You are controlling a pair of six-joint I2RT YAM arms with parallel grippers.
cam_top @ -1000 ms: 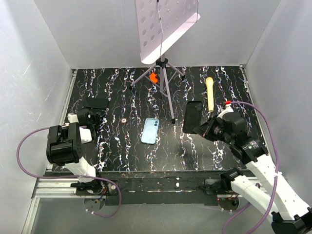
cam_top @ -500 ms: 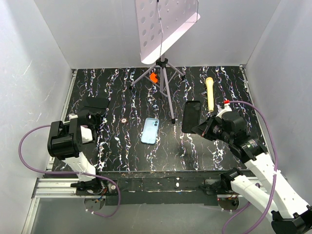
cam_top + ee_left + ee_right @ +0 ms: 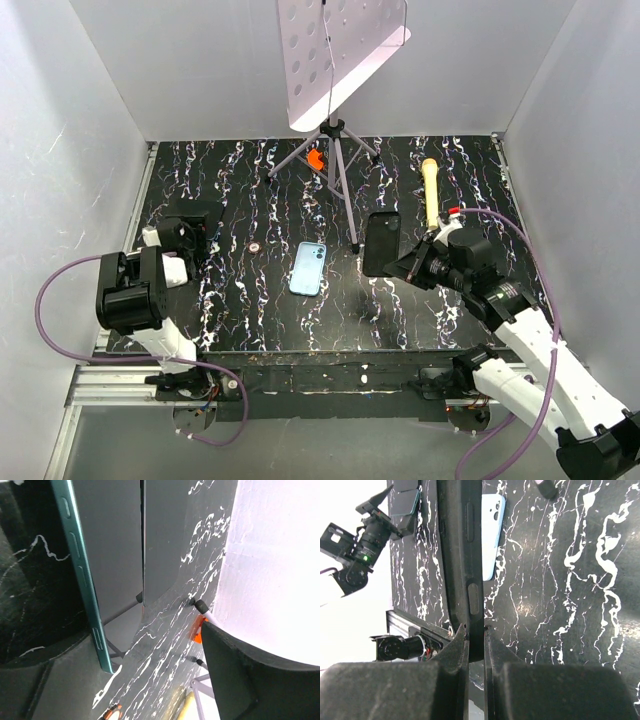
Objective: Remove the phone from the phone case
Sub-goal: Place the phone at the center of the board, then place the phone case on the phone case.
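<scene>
Phone case (image 3: 308, 268), light blue, flat at the middle of the table (image 3: 250, 300); phone (image 3: 195, 212) lies apart from it at far left, just beyond spread left tool (image 3: 188, 232). Right tool (image 3: 408, 265), arm reaching inward, pinches upright black cover (image 3: 381, 243)

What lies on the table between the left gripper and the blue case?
In the top view, a small round thing lies between the left gripper and the blue case. The rest of that stretch is bare table.
</scene>
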